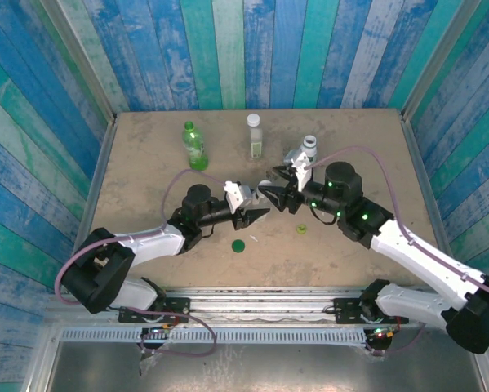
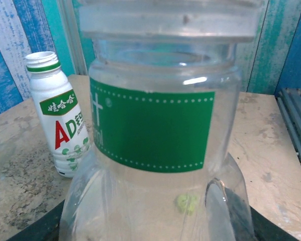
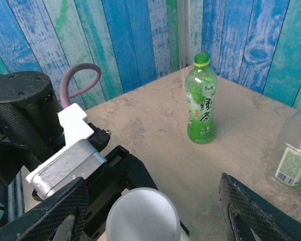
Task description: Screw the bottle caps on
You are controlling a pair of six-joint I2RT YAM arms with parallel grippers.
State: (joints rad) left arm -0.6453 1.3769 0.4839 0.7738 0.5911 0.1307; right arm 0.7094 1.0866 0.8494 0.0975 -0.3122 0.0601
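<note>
My left gripper (image 1: 259,214) is shut on a small clear bottle (image 2: 155,125) with a green label, held close to the lens. A white cap (image 3: 142,216) sits on top of that bottle. My right gripper (image 3: 153,213) is open around the cap, its fingers (image 3: 55,211) apart from it on both sides. Both grippers meet at mid-table, the right gripper (image 1: 278,194) just behind the left. A dark green cap (image 1: 238,245) and a yellow-green cap (image 1: 301,229) lie loose on the table in front of them.
At the back stand a capped green bottle (image 1: 194,145), a clear bottle (image 1: 254,135) with a white cap, and a white bottle (image 1: 308,149) with a green-and-red label (image 2: 65,120). Blue plank walls enclose the table (image 1: 146,188).
</note>
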